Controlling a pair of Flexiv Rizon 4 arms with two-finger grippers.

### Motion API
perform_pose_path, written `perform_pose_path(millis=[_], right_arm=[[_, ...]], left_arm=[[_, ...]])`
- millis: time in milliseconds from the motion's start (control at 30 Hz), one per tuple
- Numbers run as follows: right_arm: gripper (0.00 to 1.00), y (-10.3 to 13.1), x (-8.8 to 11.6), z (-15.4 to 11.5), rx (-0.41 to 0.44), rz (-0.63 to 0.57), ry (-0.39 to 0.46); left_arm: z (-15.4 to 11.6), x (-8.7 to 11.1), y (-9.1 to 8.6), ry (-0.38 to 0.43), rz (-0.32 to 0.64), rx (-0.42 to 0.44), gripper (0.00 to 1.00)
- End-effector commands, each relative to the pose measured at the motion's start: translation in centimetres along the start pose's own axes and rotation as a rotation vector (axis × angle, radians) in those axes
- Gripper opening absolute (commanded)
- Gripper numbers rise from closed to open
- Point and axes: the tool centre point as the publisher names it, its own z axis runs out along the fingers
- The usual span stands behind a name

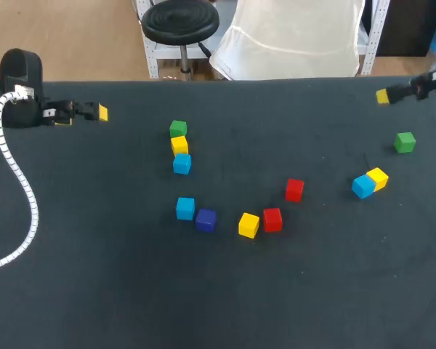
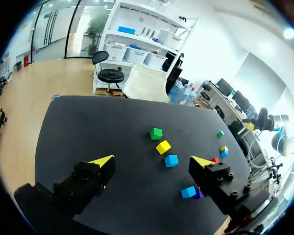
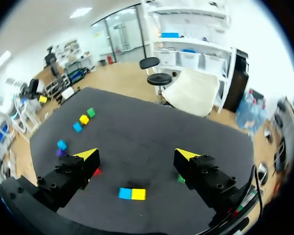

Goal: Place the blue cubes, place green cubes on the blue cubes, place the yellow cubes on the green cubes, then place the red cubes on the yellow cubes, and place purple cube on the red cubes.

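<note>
A green cube [image 1: 177, 129], a yellow cube [image 1: 179, 145] and a blue cube [image 1: 182, 163] lie in a touching row left of centre. Nearer the front sit another blue cube [image 1: 185, 208], the purple cube [image 1: 206, 219], a yellow cube [image 1: 248, 225] and two red cubes [image 1: 272, 219] [image 1: 294, 190]. At the right, a blue cube [image 1: 362, 186] touches a yellow one [image 1: 378, 178], and a green cube [image 1: 405, 142] lies behind them. My left gripper [image 2: 152, 160] hangs open and empty over the back left. My right gripper [image 3: 136, 154] is open and empty above the back right corner.
The black table [image 1: 94, 276] carries only the cubes. The back edge [image 1: 276, 78] runs just behind both grippers. Wide bare cloth lies along the front and at the far left.
</note>
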Motion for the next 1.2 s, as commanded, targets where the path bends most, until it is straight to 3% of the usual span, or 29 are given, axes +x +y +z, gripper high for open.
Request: perform_pose_path(millis=[33,67,733,933,1200], right_arm=[[1.00,-1.3,-0.4,-1.7,-0.608,-0.608,0.110],[1.00,-1.4,-0.3,-2.1,-0.643,-0.654,0.114],[1.00,-1.4,-0.3,-2.1,-0.643,-0.654,0.114],[1.00,-0.1,-0.8,-0.7,-0.743,-0.928,0.257],[1.00,0.2,-0.4,0.4,-0.858,-1.088,0.299]], left_arm=[[0.0,-0.1,-0.2,0.005,-0.001,-0.007,1.00],[0.0,-0.1,-0.2,0.005,-0.001,-0.007,1.00],[0.0,-0.1,-0.2,0.005,-0.001,-0.007,1.00],[0.0,-0.1,-0.2,0.005,-0.001,-0.007,1.00],[0.0,-0.1,-0.2,0.005,-0.001,-0.007,1.00]])
